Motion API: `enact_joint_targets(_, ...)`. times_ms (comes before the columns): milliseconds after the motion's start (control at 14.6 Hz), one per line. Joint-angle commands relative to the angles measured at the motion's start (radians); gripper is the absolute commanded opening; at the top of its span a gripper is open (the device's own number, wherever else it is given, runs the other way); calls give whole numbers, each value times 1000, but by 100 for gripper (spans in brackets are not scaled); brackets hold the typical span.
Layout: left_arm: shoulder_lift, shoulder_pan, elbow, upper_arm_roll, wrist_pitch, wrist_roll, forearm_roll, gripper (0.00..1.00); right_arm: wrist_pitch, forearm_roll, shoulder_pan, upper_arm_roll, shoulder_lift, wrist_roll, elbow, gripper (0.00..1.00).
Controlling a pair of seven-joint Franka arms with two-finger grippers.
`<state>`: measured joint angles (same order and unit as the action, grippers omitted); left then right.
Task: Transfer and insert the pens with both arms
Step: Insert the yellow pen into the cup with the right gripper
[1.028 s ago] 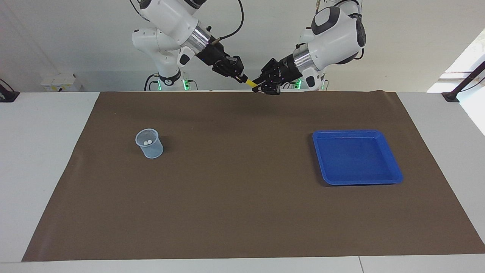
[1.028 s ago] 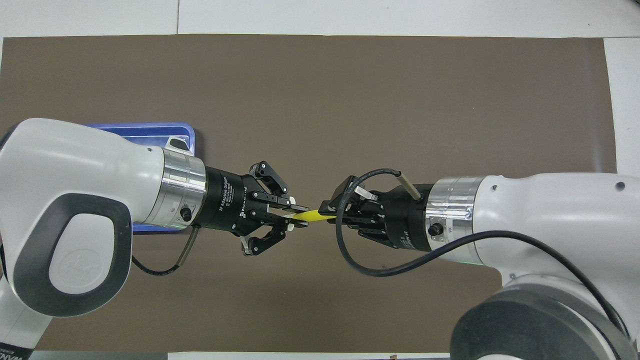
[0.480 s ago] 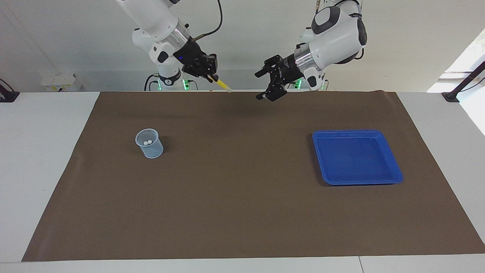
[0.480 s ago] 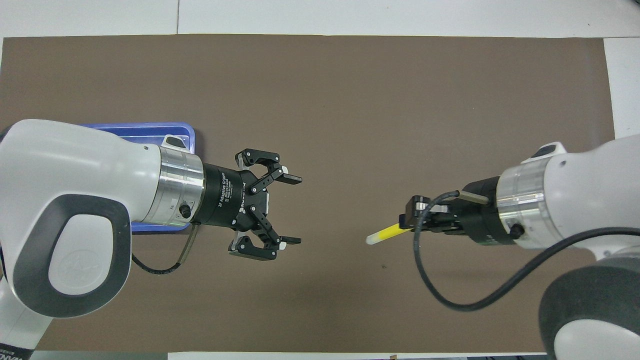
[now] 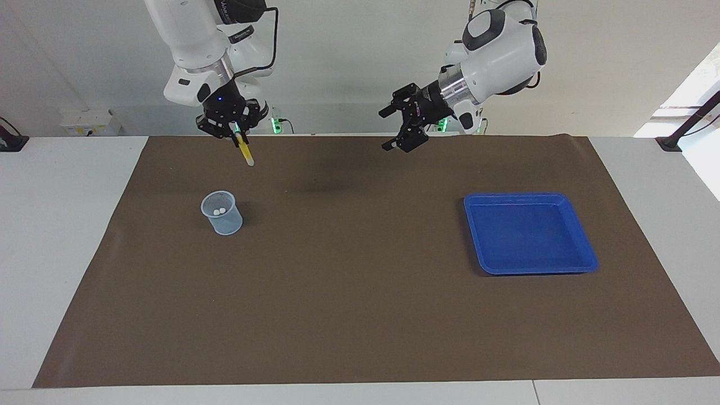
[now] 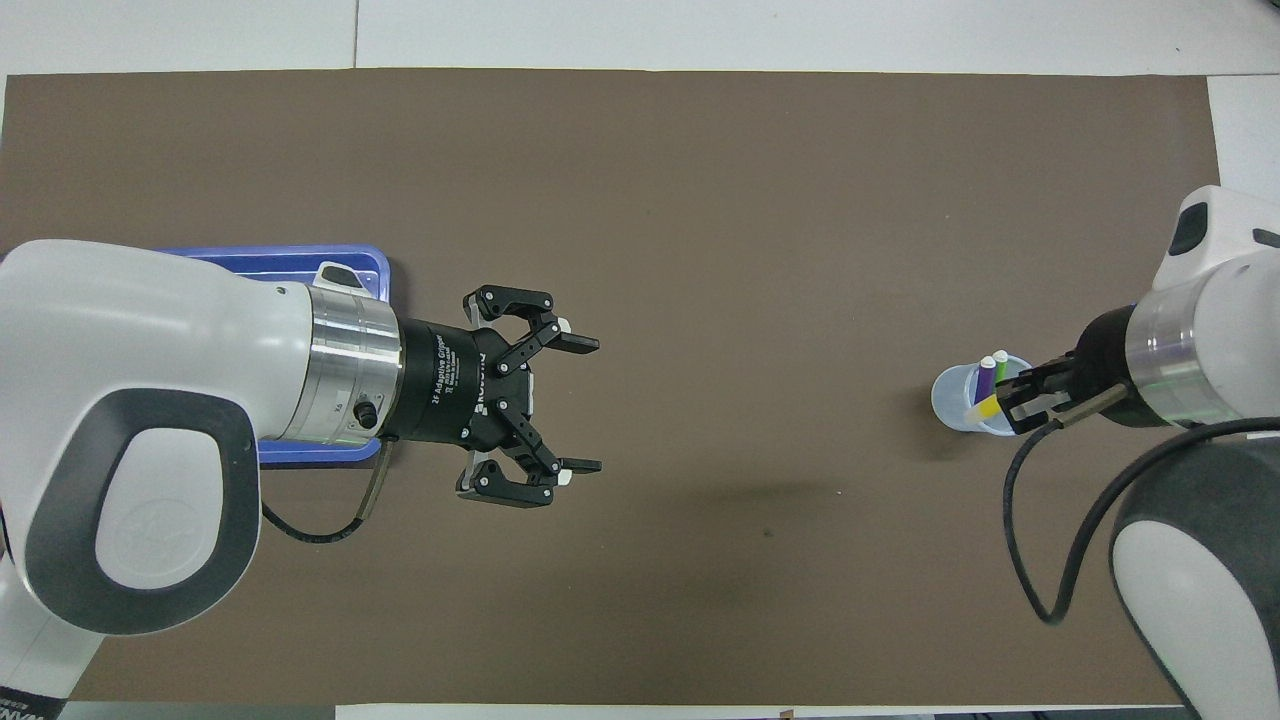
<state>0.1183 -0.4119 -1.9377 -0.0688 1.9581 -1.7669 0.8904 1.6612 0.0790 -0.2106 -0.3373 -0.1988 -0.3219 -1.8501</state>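
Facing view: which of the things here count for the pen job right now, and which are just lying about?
In the job:
- yellow pen, held by the right gripper above the cup
- clear cup, with the purple pen and green pen inside
- left gripper, open, waiting over the mat

Lying about:
- blue tray, nothing seen in it
- brown mat

We have let go of the yellow pen (image 5: 245, 152) with our left gripper (image 5: 401, 127), whose fingers now stand wide apart. Our right gripper (image 5: 235, 133) has carried the pen away from the handover spot toward the cup (image 5: 222, 212), turning it from slanted to nearly upright, pale end down.
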Motion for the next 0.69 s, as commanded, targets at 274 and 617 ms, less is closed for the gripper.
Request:
enact_joint_targets(274,9,4,-10,7,56,27,-126,100,242,-87,-95,-13,-1,-236,-194,0)
enact_joint_targets(617,9,39,-3,15,-5,304,-307,100,330,-96,-127,-16,64,-241,-259,0)
